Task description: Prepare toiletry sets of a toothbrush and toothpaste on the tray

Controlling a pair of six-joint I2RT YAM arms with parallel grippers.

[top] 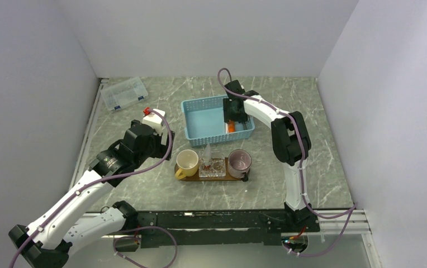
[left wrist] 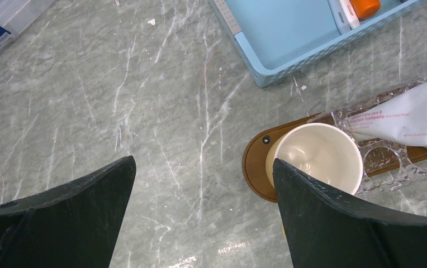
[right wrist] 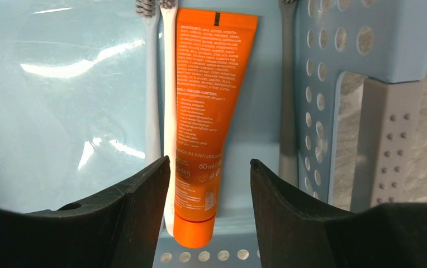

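Observation:
The dark brown tray [top: 235, 178] lies at the table's middle and shows in the left wrist view [left wrist: 256, 162]. It bears a cream mug [top: 187, 162], a clear holder [top: 212, 167] with a white toothpaste tube [left wrist: 407, 114], and a purplish mug [top: 239, 162]. My right gripper [right wrist: 210, 167] is open over the light-blue basket [right wrist: 368, 33], its jaws on either side of an orange toothpaste tube [right wrist: 208, 111]. A white toothbrush [right wrist: 168, 84] lies beside that tube, partly under it. My left gripper [left wrist: 203, 167] is open and empty above the table, left of the tray.
A second pale toothbrush [right wrist: 151, 84] and a grey one [right wrist: 288, 84] also lie in the basket [top: 205, 120]. A clear plastic organiser box [top: 124, 93] sits at the back left. White walls close in the table on three sides.

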